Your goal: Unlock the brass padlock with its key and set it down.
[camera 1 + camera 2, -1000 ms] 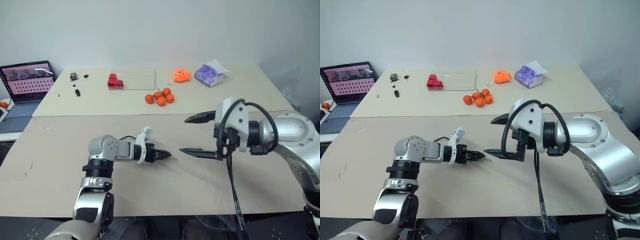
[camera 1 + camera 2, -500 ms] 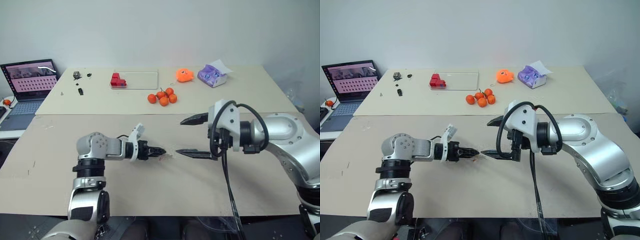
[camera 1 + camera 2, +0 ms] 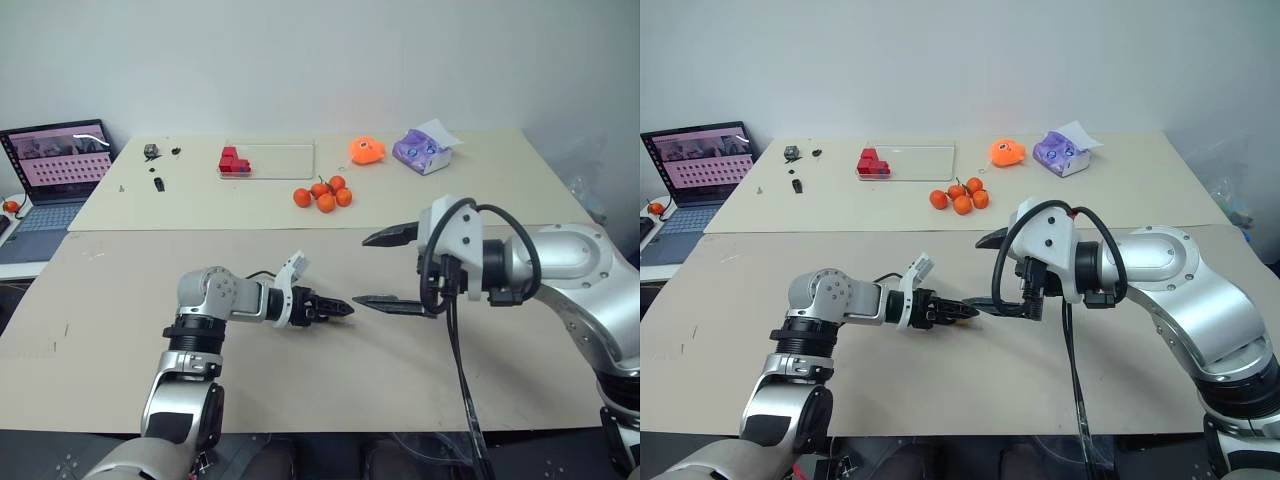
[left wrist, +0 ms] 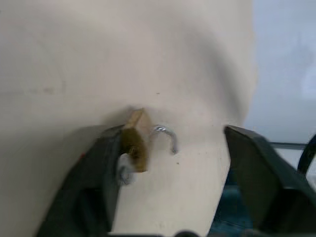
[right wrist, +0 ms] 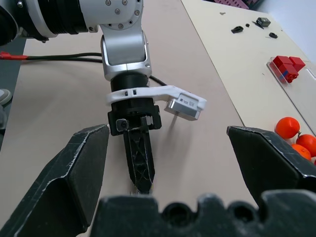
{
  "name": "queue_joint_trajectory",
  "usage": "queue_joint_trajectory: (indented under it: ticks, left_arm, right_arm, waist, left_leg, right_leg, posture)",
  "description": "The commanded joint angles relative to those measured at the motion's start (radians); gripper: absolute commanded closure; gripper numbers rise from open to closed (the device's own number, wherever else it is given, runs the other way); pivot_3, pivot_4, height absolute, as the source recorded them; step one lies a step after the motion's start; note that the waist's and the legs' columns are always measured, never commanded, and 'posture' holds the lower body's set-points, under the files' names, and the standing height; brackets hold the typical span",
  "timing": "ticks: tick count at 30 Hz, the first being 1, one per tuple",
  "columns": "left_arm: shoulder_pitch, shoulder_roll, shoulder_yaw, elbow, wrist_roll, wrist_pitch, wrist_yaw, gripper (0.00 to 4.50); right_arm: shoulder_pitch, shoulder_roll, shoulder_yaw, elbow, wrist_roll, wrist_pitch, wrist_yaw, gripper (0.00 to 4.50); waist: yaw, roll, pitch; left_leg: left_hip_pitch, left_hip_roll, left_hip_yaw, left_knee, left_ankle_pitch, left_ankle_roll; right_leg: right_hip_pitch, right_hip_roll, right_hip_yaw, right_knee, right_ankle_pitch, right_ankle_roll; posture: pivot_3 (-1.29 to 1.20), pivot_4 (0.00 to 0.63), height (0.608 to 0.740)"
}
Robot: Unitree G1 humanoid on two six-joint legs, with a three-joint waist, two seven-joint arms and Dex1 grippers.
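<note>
We see the brass padlock (image 4: 136, 140) blurred against one finger (image 4: 96, 185) of the left end effector; we cannot make out the key beside it.

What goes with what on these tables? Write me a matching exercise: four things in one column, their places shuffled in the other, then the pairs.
Things:
1. padlock
2. oranges
3. laptop
4. red blocks

Places:
a. far left edge of the scene
b. on a clear sheet on the far table
c. against one finger of the open left gripper
d. bunched near the far table's front edge

Pairs: 1-c, 2-d, 3-a, 4-b
</note>
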Motion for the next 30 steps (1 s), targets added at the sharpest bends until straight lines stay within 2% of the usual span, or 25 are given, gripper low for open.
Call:
queue_joint_trajectory:
  ticks: [1,8,11,13,16,21,23,26,30]
  left_arm:
    - [-0.022,0.095,0.017,0.008,0.02,-0.002,-0.014,0.01]
    - [-0.018,0.284,0.0,-0.012,0.011,-0.029,-0.108,0.01]
    - [0.002,0.397,-0.115,-0.093,0.077,-0.236,-0.256,0.01]
    - [0.03,0.461,-0.156,-0.18,0.122,-0.455,-0.394,0.01]
    - [0.095,0.521,-0.139,-0.306,0.147,-0.683,-0.519,0.01]
    - [0.275,0.618,-0.121,-0.426,0.248,-0.948,-0.586,0.01]
    - [0.321,0.632,-0.103,-0.432,0.276,-1.011,-0.572,0.01]
    - [0.371,0.612,-0.049,-0.48,0.268,-1.056,-0.53,0.01]
    - [0.387,0.588,-0.022,-0.527,0.207,-0.994,-0.505,0.01]
  right_arm:
    - [0.002,0.001,-0.037,-0.026,0.005,-0.007,-0.012,0.0]
    - [-0.001,0.021,-0.011,-0.003,-0.009,-0.036,0.002,0.0]
    - [-0.001,0.027,-0.008,0.02,-0.004,-0.044,0.022,0.0]
    - [0.016,0.012,-0.021,0.041,0.012,-0.048,0.063,0.0]
    - [0.046,-0.016,-0.069,0.092,0.06,-0.032,0.123,0.0]
    - [0.105,-0.08,-0.171,0.157,0.143,0.023,0.189,0.0]
    - [0.122,-0.085,-0.213,0.186,0.17,0.043,0.18,0.0]
    - [0.169,-0.094,-0.24,0.232,0.125,0.008,0.166,0.0]
    - [0.203,-0.084,-0.248,0.265,0.088,-0.024,0.141,0.0]
  waist:
    - [-0.006,0.0,0.0]
    - [-0.013,0.0,0.0]
    - [-0.012,-0.001,0.0]
    - [-0.012,0.0,0.0]
    - [-0.008,0.0,0.0]
    - [-0.003,0.004,-0.002]
    - [-0.008,0.004,-0.002]
    - [-0.003,0.004,-0.002]
    - [0.005,0.005,-0.002]
  left_leg:
    - [0.0,0.0,0.0,0.0,0.0,0.0]
    - [0.003,0.002,0.0,-0.002,0.0,0.0]
    - [0.002,0.001,0.0,-0.001,0.0,0.0]
    - [0.0,0.001,0.0,-0.002,0.0,-0.001]
    - [-0.001,0.002,0.0,-0.002,-0.001,-0.013]
    - [-0.002,0.002,0.002,-0.002,-0.004,-0.009]
    - [-0.001,0.003,0.004,-0.003,-0.006,-0.007]
    - [-0.001,0.004,0.004,-0.002,-0.006,-0.006]
    - [-0.001,0.004,0.005,-0.001,-0.006,-0.005]
  right_leg:
    - [0.0,0.0,0.0,0.0,0.0,0.0]
    - [0.0,0.002,-0.001,0.001,0.0,0.0]
    - [0.0,0.0,-0.001,0.001,0.0,0.0]
    - [-0.001,0.0,0.0,0.0,0.0,0.0]
    - [-0.002,-0.002,0.0,-0.003,0.001,-0.001]
    - [-0.001,-0.006,0.0,-0.011,0.001,-0.002]
    - [0.0,-0.006,0.001,-0.011,0.001,-0.002]
    - [-0.001,-0.006,0.0,-0.013,0.001,-0.003]
    - [0.0,-0.004,0.0,-0.012,0.002,-0.003]
  posture:
    - [0.0,0.15,0.74]
    - [0.0,0.15,0.74]
    - [0.0,0.15,0.74]
    - [0.0,0.15,0.74]
    - [0.0,0.15,0.74]
    - [0.0,0.15,0.74]
    - [0.0,0.15,0.74]
    - [0.0,0.15,0.74]
    - [0.0,0.15,0.74]
